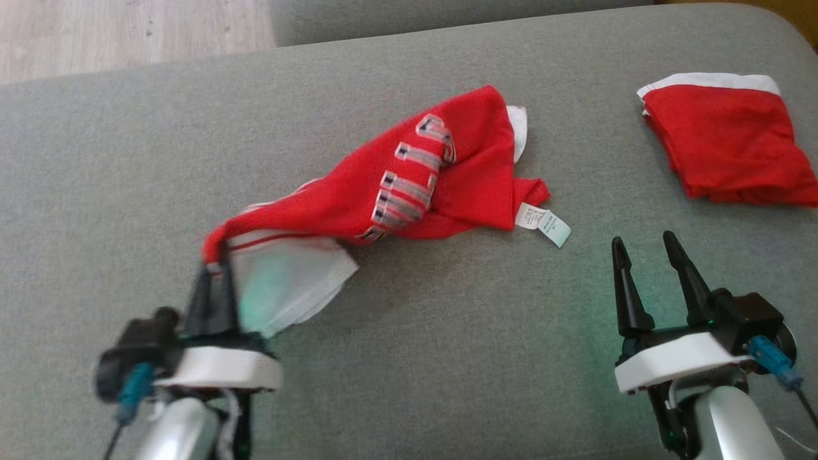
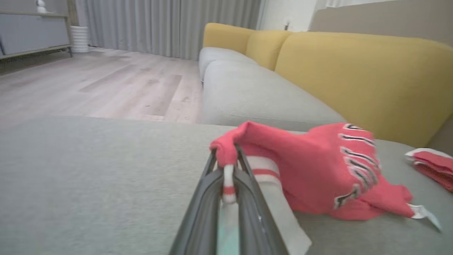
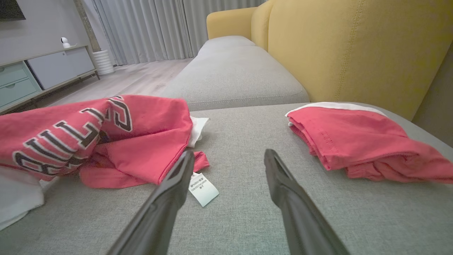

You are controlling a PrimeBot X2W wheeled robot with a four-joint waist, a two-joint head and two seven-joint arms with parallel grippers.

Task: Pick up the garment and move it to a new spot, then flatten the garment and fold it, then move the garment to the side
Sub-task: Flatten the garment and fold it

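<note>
Sofa seat (image 1: 447, 358) of grey fabric lay under everything. On its middle sprawled the crumpled red garment (image 1: 409, 185), lettering up, its left end drawn into a raised peak. A second red garment (image 1: 728, 144), folded, sat well apart at the far right. The left pincer (image 1: 215, 267) was clamped on the peak's striped hem; the blurred white cloth beneath it was perhaps the garment's lining. The right pincer (image 1: 642, 239) hovered spread wide, holding nothing, near the white care label (image 1: 543, 225).
</note>
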